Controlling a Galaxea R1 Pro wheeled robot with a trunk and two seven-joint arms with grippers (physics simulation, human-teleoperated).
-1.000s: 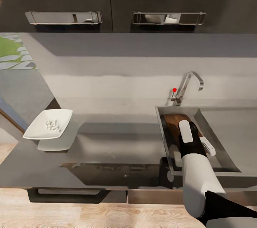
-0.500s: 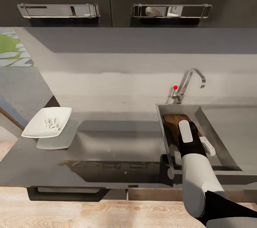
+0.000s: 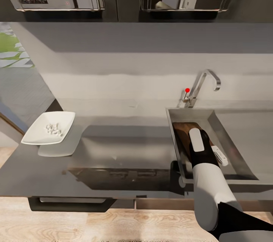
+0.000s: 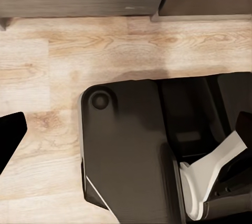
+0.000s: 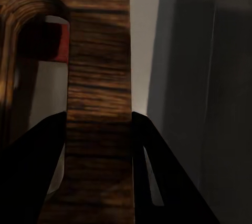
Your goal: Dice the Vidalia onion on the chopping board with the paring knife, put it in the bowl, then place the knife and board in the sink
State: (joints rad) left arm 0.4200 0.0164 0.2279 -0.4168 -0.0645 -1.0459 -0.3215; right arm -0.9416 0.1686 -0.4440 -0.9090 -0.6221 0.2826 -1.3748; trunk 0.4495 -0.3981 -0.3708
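The dark brown chopping board [image 3: 183, 130] stands tilted inside the steel sink [image 3: 225, 138], against its near-left wall. My right gripper [image 5: 98, 116] is shut on the chopping board [image 5: 97, 50], one finger on each side of the strip beside the handle slot. Through that slot shows a bit of the paring knife's red handle [image 5: 62, 46]. The white bowl [image 3: 35, 136] with small pale diced onion pieces [image 3: 53, 129] sits on the grey countertop [image 3: 125, 147] at the far left. My left gripper [image 4: 131, 120] hangs open over the wooden floor and my own dark base [image 4: 126, 155].
A chrome tap [image 3: 205, 82] with a red knob [image 3: 187, 90] rises behind the sink. Dark wall cabinets with chrome handles [image 3: 57, 2] hang above. The countertop's front edge [image 3: 113, 196] runs just before my trunk, with wood floor [image 3: 113, 223] below.
The head view has shifted slightly, so the cabinets and bowl sit a little differently in the picture. My right gripper still holds the board in the sink in the same pose.
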